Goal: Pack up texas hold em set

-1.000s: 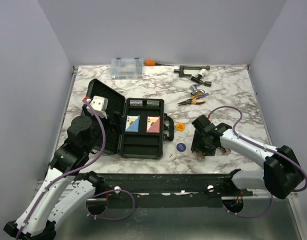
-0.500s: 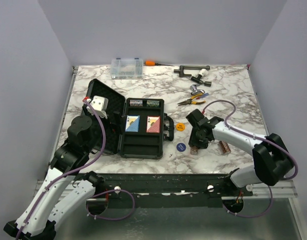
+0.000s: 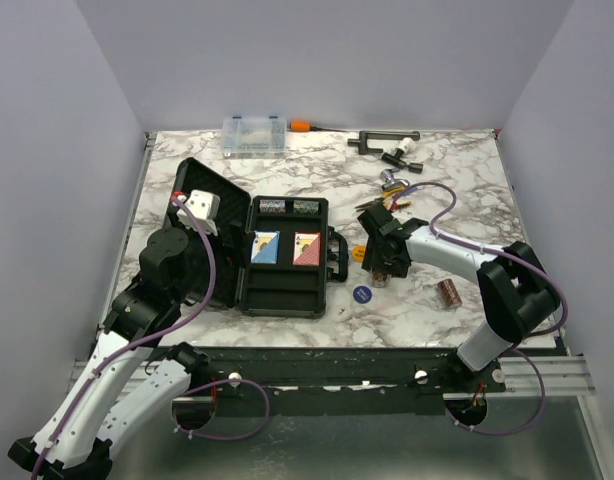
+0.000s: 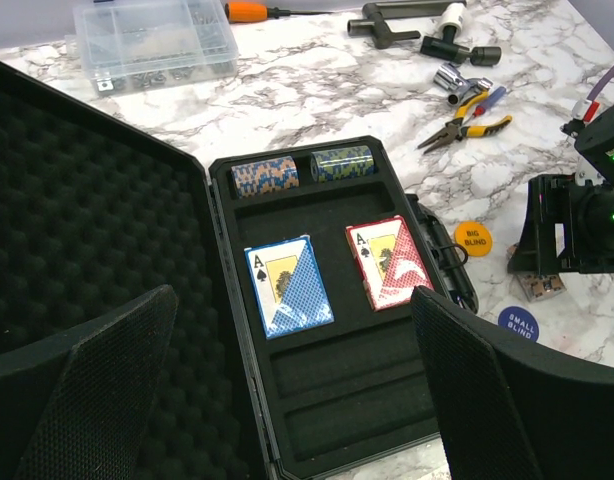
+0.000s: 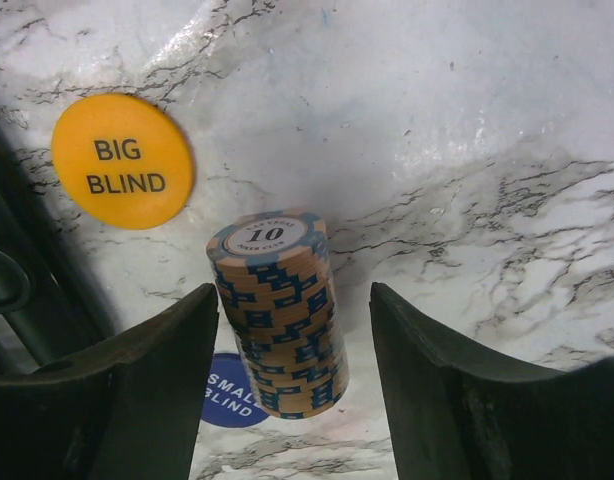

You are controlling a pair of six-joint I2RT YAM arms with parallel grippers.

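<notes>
The black case lies open, its foam lid folded back to the left. Inside it are a blue deck, a red deck and two chip rolls. My left gripper hangs open over the case, holding nothing. My right gripper is open to the right of the case handle. A brownish chip roll sits between its fingers with a gap on each side. The orange disc and blue disc lie close by. Another chip roll lies further right.
Along the back edge are a clear organiser box, an orange-handled screwdriver and a black T-shaped tool. Yellow-handled pliers and small metal parts lie just behind my right gripper. Grey walls close in three sides.
My right gripper has swung left and away from the near edge, toward the case handle, and one chip roll came along between its fingers. The left arm has not moved.
</notes>
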